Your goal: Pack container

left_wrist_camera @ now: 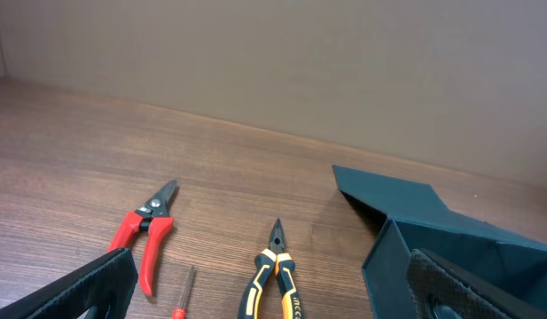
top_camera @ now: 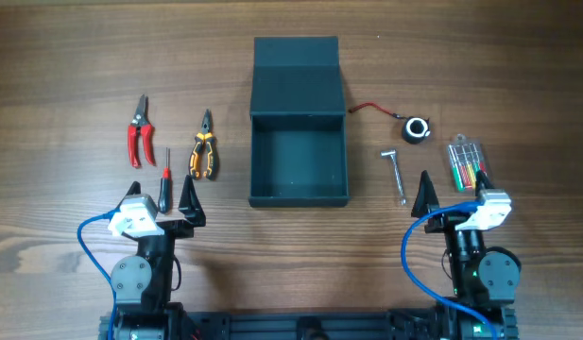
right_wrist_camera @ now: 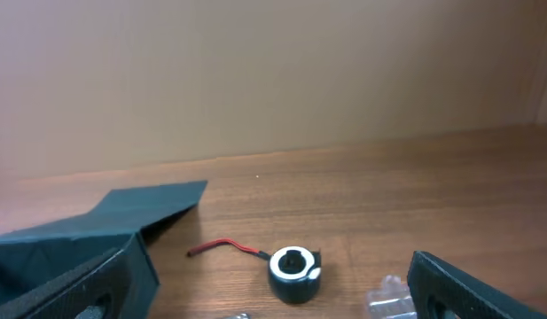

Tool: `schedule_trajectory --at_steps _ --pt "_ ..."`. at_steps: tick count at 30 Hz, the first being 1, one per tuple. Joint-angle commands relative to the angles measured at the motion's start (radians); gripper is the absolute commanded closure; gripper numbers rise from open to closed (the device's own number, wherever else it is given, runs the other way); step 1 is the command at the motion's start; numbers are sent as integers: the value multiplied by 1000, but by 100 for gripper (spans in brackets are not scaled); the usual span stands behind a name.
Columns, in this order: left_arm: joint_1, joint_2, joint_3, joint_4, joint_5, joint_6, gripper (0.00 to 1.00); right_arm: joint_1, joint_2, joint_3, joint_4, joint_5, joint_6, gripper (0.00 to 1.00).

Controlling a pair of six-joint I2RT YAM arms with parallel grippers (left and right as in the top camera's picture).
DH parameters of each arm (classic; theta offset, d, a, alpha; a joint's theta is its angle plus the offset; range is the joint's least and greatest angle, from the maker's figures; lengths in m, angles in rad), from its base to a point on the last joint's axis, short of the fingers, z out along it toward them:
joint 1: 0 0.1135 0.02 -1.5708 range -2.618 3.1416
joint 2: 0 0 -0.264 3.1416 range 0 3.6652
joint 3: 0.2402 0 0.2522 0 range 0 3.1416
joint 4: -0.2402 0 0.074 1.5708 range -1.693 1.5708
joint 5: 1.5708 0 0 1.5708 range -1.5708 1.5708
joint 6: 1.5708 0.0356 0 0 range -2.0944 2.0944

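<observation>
The dark teal-grey container [top_camera: 299, 156] stands open and empty at the table's centre, its lid [top_camera: 297, 64] laid back. It also shows in the left wrist view [left_wrist_camera: 433, 257] and the right wrist view [right_wrist_camera: 96, 226]. Left of it lie red pruning shears [top_camera: 138, 130], a black-red screwdriver [top_camera: 164, 179] and yellow-black pliers [top_camera: 203, 151]. Right of it lie a black round part with a red wire [top_camera: 416, 127], a metal L-key [top_camera: 396, 175] and a clear pack of small screwdrivers [top_camera: 468, 163]. My left gripper [top_camera: 161, 200] and right gripper [top_camera: 452, 196] are open and empty, near the front.
The tools also show in the left wrist view: shears [left_wrist_camera: 147, 232], screwdriver [left_wrist_camera: 184, 291], pliers [left_wrist_camera: 273, 275]. The round part [right_wrist_camera: 293, 270] shows in the right wrist view. Bare wooden table lies between the grippers and the container's front.
</observation>
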Motion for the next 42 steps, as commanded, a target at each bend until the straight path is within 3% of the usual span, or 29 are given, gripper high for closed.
schedule_trajectory --at_steps 1,5,8,11,14,19,21,31,33,37,42 --pt "8 -10 -10 3 16 20 0 0 6 -1 2 -4 159 0" --pt "8 -10 -10 3 15 20 0 0 80 16 7 -4 177 0" --pt "8 -10 -10 3 16 20 0 0 191 85 58 -3 28 0" --pt "8 -10 -10 3 16 20 0 -1 438 290 53 -6 -64 0" --pt "8 -10 -10 3 16 20 0 -1 720 595 -151 -20 -66 0" --pt "8 -10 -10 3 15 20 0 -1 1241 1209 -718 -73 -195 0" --pt "8 -10 -10 3 15 20 0 -1 1366 1345 -827 -64 -195 0" --pt "8 -10 -10 3 15 20 0 -2 1411 1363 -877 261 -237 0" --pt "8 -10 -10 3 15 20 0 -14 1416 1364 -904 269 -327 0" --pt "8 -10 -10 3 16 20 0 -164 1535 1364 -939 201 -319 0" --pt "8 -10 -10 3 15 20 0 -253 1758 1364 -950 81 -346 0"
